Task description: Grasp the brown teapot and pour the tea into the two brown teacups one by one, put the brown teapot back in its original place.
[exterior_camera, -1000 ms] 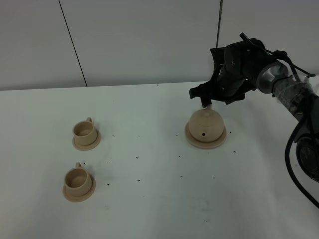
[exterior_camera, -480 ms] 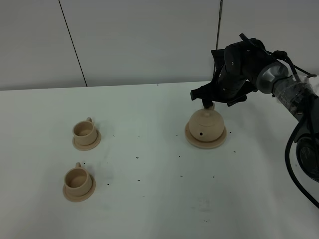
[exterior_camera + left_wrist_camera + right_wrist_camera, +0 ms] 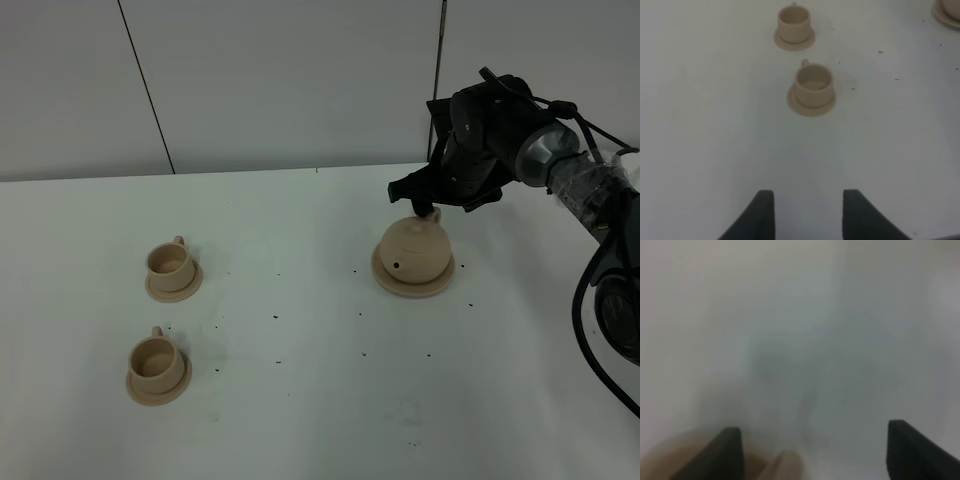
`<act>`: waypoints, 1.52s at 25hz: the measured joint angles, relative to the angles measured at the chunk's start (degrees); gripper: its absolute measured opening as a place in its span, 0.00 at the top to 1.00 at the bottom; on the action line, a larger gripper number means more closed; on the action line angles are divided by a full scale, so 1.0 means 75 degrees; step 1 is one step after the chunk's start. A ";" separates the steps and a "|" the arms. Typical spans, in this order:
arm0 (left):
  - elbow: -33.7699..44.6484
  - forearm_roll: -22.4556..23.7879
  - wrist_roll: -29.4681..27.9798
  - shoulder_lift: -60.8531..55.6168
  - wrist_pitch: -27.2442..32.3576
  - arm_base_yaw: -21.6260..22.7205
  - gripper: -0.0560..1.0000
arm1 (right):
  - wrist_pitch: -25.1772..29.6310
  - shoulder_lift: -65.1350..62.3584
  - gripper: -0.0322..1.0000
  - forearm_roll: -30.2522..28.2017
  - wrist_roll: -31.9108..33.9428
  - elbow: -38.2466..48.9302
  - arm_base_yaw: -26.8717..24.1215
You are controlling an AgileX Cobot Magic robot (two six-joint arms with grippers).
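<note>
The brown teapot point(image 3: 413, 250) sits on its wide tan saucer point(image 3: 443, 282) at the right of the white table. My right gripper point(image 3: 424, 203) hovers just above the pot's top and loop handle. In the right wrist view it point(image 3: 815, 437) is open, its fingers wide apart, with a blurred tan part of the teapot point(image 3: 695, 462) low between them. The two brown teacups point(image 3: 169, 262) point(image 3: 155, 357) stand on small saucers at the left. My left gripper point(image 3: 809, 197) is open and empty, back from the nearer cup point(image 3: 813, 84) and the farther cup point(image 3: 794, 20).
The white table point(image 3: 300, 400) carries small dark specks. A grey panelled wall point(image 3: 280, 80) rises behind it. The right arm's cables point(image 3: 590, 290) hang at the right edge. The teapot saucer's rim point(image 3: 946, 12) shows at the corner of the left wrist view.
My right gripper has shifted slightly right over the teapot. The teapot looks nudged a little on its saucer. The cups and the left gripper have not moved.
</note>
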 joint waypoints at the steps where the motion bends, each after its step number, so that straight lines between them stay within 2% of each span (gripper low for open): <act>1: 0.0000 0.0000 0.0000 0.0000 0.0000 0.0000 0.58 | 0.0018 0.0000 0.41 -0.0027 0.0001 0.0000 0.0000; 6: 0.0000 0.0000 0.0000 0.0000 0.0000 0.0000 0.58 | 0.0195 0.0000 0.41 -0.0139 0.0007 -0.0058 0.0000; 12: 0.0000 0.0000 0.0000 0.0000 0.0000 0.0000 0.58 | 0.1084 0.0000 0.41 -0.0235 -0.0089 -0.0641 0.0000; 16: 0.0000 0.0000 0.0000 0.0000 0.0000 0.0000 0.58 | 0.1382 0.0000 0.41 -0.0333 -0.0149 -0.0893 0.0000; 27: 0.0000 0.0000 0.0000 0.0000 0.0000 0.0000 0.58 | 0.1014 0.0000 0.41 -0.0419 -0.0173 -0.0893 -0.0001; 38: 0.0000 0.0000 -0.0007 0.0000 0.0000 0.0000 0.58 | 0.1170 0.0093 0.41 -0.0419 -0.0328 -0.0899 -0.0001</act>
